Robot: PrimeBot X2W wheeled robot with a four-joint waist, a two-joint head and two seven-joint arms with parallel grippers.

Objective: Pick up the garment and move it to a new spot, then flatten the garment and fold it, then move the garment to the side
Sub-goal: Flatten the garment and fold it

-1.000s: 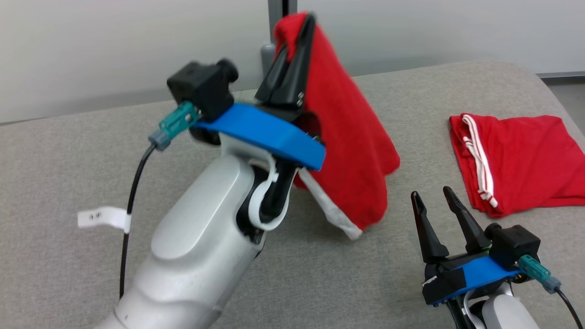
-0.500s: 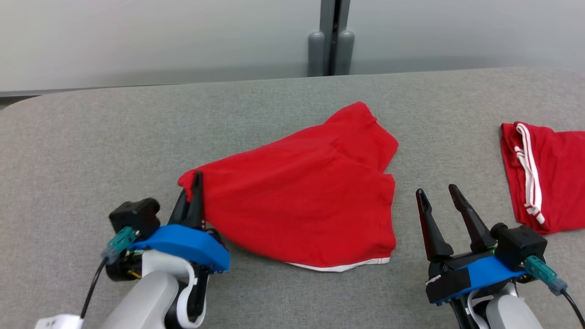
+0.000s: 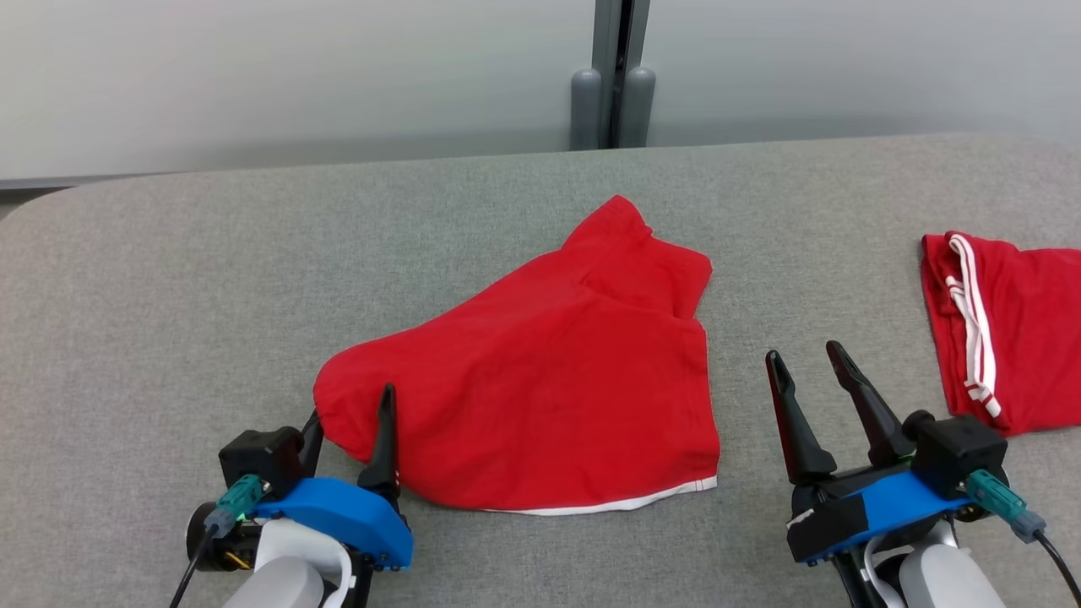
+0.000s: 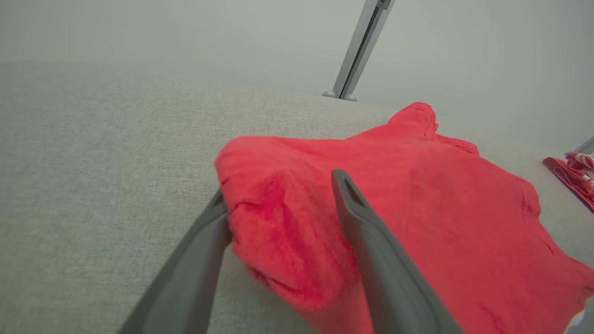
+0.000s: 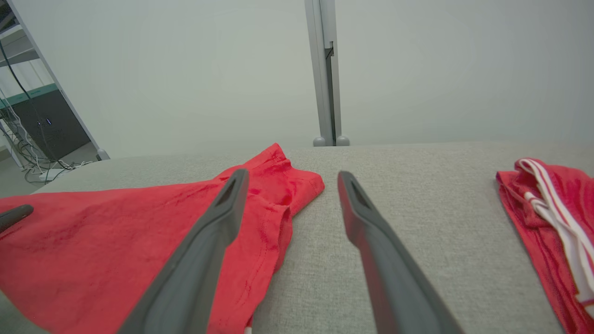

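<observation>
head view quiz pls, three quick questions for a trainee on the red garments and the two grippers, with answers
1. True or false: the right gripper is shut on the plain red garment.
2. Where does the striped red garment lie? A) at the right of the table, apart from the plain one; B) under the plain one; C) between the right gripper's fingers.
3. Which gripper has a corner of the plain red garment between its spread fingers?
Key: 1 false, it is open over bare table; 2 A; 3 the left gripper.
</observation>
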